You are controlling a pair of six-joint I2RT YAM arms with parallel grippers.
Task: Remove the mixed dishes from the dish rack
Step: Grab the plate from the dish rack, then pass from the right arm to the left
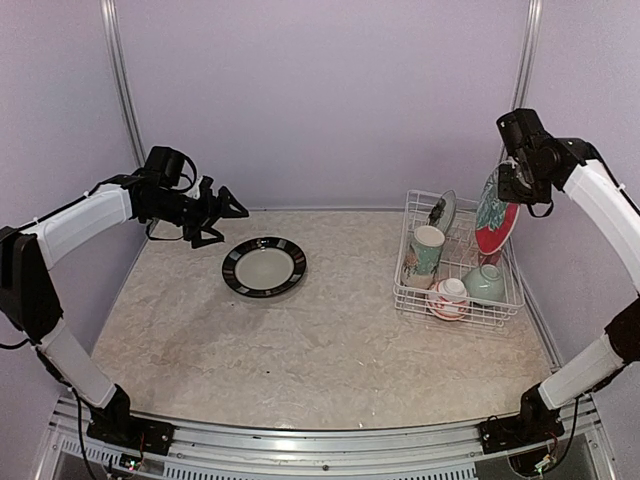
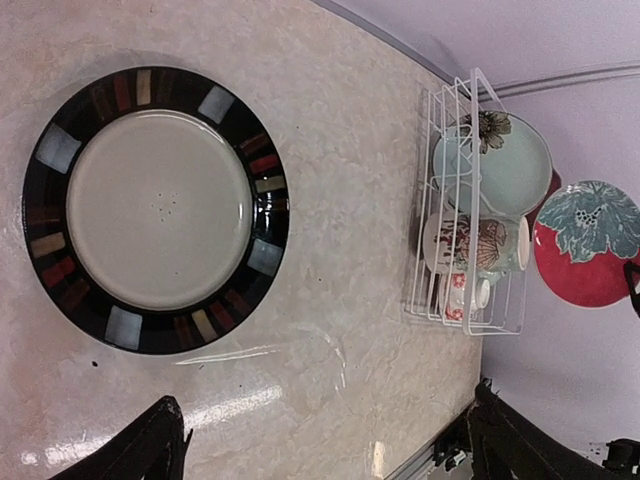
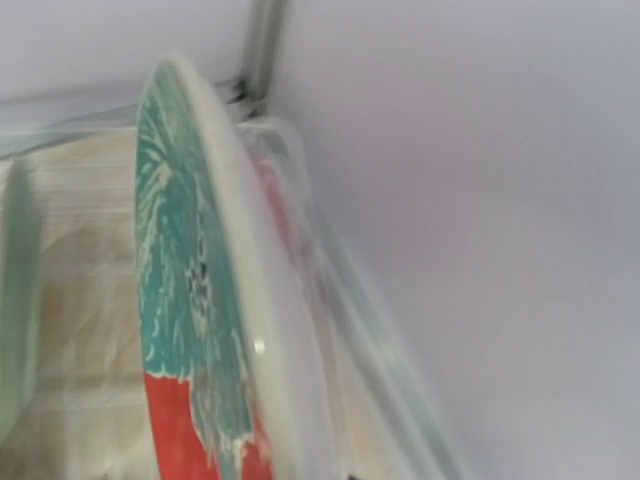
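The white wire dish rack [image 1: 404, 292] stands at the right of the table. It holds a light teal plate [image 1: 443, 211] on edge, a cream patterned mug [image 1: 425, 255], a mint green bowl [image 1: 486, 284] and a white-pink bowl [image 1: 449, 298]. My right gripper [image 1: 514, 196] is shut on the top rim of the red-teal floral plate [image 1: 495, 224] and holds it upright above the rack's back right corner; it fills the blurred right wrist view [image 3: 190, 300]. My left gripper [image 1: 233, 222] is open and empty, just left of a black-rimmed plate [image 1: 264, 267] lying flat on the table.
In the left wrist view the black-rimmed plate [image 2: 160, 210] lies at the left, the rack [image 2: 470, 325] at the far right, and the red plate [image 2: 590, 245] hangs beyond it. The purple side wall is close to the right arm.
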